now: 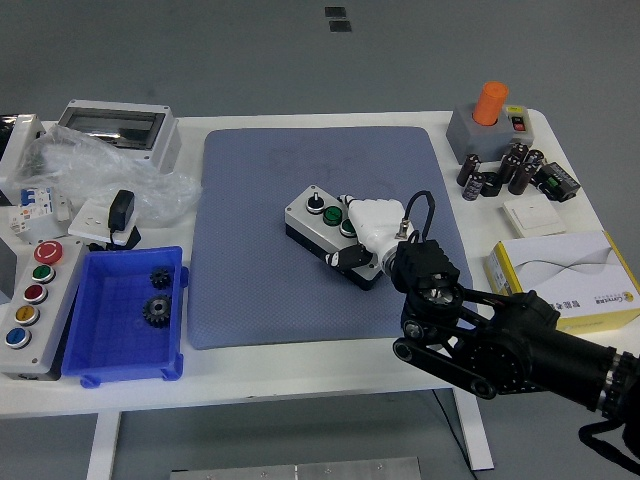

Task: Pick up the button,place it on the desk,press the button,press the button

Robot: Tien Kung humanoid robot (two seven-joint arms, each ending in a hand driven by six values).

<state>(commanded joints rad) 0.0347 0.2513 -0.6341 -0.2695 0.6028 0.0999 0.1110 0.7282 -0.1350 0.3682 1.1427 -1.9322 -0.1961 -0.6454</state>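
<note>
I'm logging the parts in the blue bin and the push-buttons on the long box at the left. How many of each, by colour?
Black gears in the blue bin: 2
Long button box:
Red buttons: 2
Green: 1
Yellow: 1
Blue: 1
Total: 7

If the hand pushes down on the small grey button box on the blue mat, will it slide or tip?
The button box looks low, flat-bottomed and rigid, so it probably will not tip under a downward press. The blue mat looks textured, which likely limits sliding. The right hand rests on the box's right end, so an off-centre press might rock it slightly.
</note>
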